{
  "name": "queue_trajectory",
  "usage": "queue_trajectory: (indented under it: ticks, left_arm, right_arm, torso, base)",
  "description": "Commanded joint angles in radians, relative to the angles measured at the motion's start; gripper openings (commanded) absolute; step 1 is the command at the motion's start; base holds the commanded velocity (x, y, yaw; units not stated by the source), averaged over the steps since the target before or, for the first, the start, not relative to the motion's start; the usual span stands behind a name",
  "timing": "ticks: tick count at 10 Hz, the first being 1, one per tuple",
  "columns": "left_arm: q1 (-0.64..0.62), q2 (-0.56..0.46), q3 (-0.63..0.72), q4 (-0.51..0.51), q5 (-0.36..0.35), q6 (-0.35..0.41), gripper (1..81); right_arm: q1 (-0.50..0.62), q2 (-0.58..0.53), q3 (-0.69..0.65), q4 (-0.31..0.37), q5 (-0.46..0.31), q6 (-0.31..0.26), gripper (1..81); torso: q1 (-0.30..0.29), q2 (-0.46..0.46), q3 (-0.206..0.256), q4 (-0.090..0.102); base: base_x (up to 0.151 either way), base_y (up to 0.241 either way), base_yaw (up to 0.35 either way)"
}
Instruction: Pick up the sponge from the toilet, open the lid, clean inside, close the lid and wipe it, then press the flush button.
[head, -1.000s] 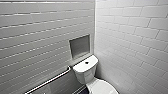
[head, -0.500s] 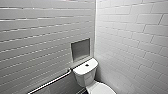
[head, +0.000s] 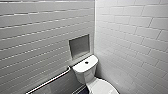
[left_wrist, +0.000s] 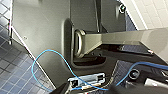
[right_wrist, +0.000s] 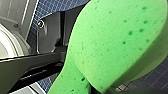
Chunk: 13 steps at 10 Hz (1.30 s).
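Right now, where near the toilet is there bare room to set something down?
The tank top, bare either side of the flush button; the wall niche above it; the showing part of the lid. Tight: the gap between toilet and tiled wall.

a: what's on the left wall (head: 37, 37)?
b: long white tiles, and a square niche (head: 79, 46) sunk in near the corner.
a: below it?
b: a metal rail (head: 48, 81) along the same wall, lower than the niche.
a: the right wall (head: 130, 37)?
b: white tiles too.
a: the floor (left_wrist: 15, 75)?
b: small dark blue tiles, pale grout.
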<state>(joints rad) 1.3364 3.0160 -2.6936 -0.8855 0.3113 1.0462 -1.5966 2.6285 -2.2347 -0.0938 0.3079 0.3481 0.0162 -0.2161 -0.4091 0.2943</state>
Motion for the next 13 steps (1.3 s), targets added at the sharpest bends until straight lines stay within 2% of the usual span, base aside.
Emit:
queue_trajectory:
  ticks: [1,2,5,6,7,8,9,10,11,12,13]
  left_arm:
    - [-0.027,-0.009,0.003,-0.007,0.098,0.005,81.1]
    - [-0.027,-0.008,0.003,-0.007,0.098,0.005,81.1]
    - [-0.029,-0.006,0.003,-0.007,0.097,0.005,81.1]
    - [-0.027,-0.005,0.0,-0.007,0.097,0.005,81.1]
    - [-0.029,-0.005,0.0,-0.007,0.097,0.005,81.1]
    - [-0.027,-0.005,-0.002,-0.007,0.097,0.003,81.1]
    - [-0.029,-0.005,-0.002,-0.007,0.097,0.003,81.1]
    - [-0.027,-0.005,-0.002,-0.007,0.097,0.003,81.1]
    - [-0.029,-0.005,-0.002,-0.007,0.097,0.003,81.1]
    - [-0.029,-0.005,-0.002,-0.007,0.097,0.003,81.1]
    - [-0.027,-0.005,-0.002,-0.007,0.097,0.003,81.1]
  right_arm:
    - [0.0,-0.022,0.011,-0.018,-0.053,-0.001,1.0]
    - [0.0,-0.023,0.011,-0.02,-0.053,-0.003,1.0]
    - [0.002,-0.023,0.009,-0.018,-0.052,-0.001,1.0]
    - [0.003,-0.022,0.006,-0.018,-0.052,-0.001,1.0]
    - [0.005,-0.022,0.006,-0.018,-0.053,-0.001,1.0]
    - [0.005,-0.02,0.006,-0.018,-0.053,-0.001,1.0]
    - [0.006,-0.019,0.006,-0.018,-0.053,-0.001,1.0]
    - [0.005,-0.017,0.006,-0.02,-0.053,-0.001,1.0]
    - [0.006,-0.016,0.004,-0.018,-0.052,-0.001,1.0]
    - [0.006,-0.016,0.004,-0.018,-0.053,-0.001,1.0]
    - [0.006,-0.012,0.003,-0.018,-0.052,-0.001,1.0]
  torso:
    - [0.0,0.0,0.096,-0.021]
    - [-0.001,0.002,0.123,-0.024]
    - [-0.004,0.002,0.239,-0.042]
    - [-0.004,0.002,0.175,-0.027]
    - [-0.005,0.002,0.211,-0.053]
    - [-0.005,0.001,0.225,-0.119]
    - [-0.005,0.001,0.233,-0.134]
    - [-0.006,0.001,0.263,-0.152]
    - [-0.006,0.001,0.243,-0.086]
    - [-0.006,0.001,0.247,-0.115]
    - [-0.006,0.0,0.248,-0.133]
  base:
    - [0.0,0.0,0.0]
    - [0.0,0.0,0.0]
    - [0.0,0.0,0.0]
    - [0.0,0.0,0.0]
    - [0.0,0.0,0.0]
    - [0.0,0.0,0.0]
    - [0.0,0.0,0.0]
    - [0.0,0.0,0.0]
    - [0.0,0.0,0.0]
    - [0.0,0.0,0.0]
    - [0.0,0.0,0.0]
